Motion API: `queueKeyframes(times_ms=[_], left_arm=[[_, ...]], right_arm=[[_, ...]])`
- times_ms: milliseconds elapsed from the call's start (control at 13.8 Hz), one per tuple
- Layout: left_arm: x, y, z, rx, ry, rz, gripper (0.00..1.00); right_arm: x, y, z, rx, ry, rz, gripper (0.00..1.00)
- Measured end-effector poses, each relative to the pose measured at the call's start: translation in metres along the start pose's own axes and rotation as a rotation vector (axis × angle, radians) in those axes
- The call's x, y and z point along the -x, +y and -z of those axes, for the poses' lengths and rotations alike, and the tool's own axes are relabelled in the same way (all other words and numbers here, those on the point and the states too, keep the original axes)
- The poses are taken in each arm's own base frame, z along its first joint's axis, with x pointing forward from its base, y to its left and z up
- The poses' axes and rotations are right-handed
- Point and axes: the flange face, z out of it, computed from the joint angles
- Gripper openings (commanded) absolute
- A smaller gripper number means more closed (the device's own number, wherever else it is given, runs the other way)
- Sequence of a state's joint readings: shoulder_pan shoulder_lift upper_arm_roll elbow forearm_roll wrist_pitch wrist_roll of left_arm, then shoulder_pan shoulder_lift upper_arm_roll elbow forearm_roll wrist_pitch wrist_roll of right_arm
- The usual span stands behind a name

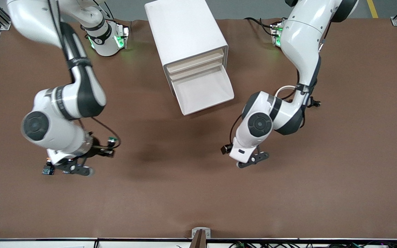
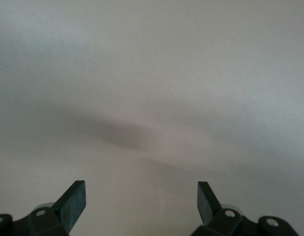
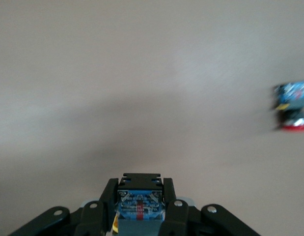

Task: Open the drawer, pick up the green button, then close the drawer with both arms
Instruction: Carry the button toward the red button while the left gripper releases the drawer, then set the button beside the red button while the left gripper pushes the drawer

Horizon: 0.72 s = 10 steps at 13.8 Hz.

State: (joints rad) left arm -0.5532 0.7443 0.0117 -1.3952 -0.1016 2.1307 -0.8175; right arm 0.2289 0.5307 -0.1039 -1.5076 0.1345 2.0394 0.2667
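Right gripper (image 1: 78,169), jaws clenched on a blue-based button (image 3: 139,206); left gripper (image 1: 250,162), jaws released, moves over the brown surface (image 1: 198,193).
The right wrist view shows the held button, its cap colour hidden, near a red-capped button (image 3: 291,105) lying on the surface. The front view shows the cabinet's (image 1: 184,31) lowest drawer (image 1: 202,93) pulled out.

The white rounded plastic box cabinet (image 1: 188,34) stands at the brown tabletop's (image 1: 198,193) 12 o'clock edge, its cream-white tray drawer (image 1: 203,93) jutting toward 6 o'clock; open tabletop lies before it between both arms.
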Motion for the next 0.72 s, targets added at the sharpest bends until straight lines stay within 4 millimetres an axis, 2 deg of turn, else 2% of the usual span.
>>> queueKeyframes(times_ms=[145, 290, 507, 724], left_arm=[[0.016, 0.013, -0.003, -0.003, -0.003, -0.026, 1.00], [0.027, 0.020, -0.005, -0.005, -0.005, -0.041, 1.00], [0.038, 0.028, -0.007, -0.008, -0.008, -0.036, 1.00], [0.057, 0.038, -0.015, -0.021, -0.018, -0.029, 1.00]], right_arm=[[-0.019, 0.050, -0.027, 0.006, 0.005, 0.030, 0.00], [-0.031, 0.083, -0.060, 0.013, 0.008, 0.037, 0.00], [-0.035, 0.098, -0.107, 0.027, -0.016, 0.032, 0.00], [-0.036, 0.107, -0.137, 0.036, -0.041, 0.020, 0.00]])
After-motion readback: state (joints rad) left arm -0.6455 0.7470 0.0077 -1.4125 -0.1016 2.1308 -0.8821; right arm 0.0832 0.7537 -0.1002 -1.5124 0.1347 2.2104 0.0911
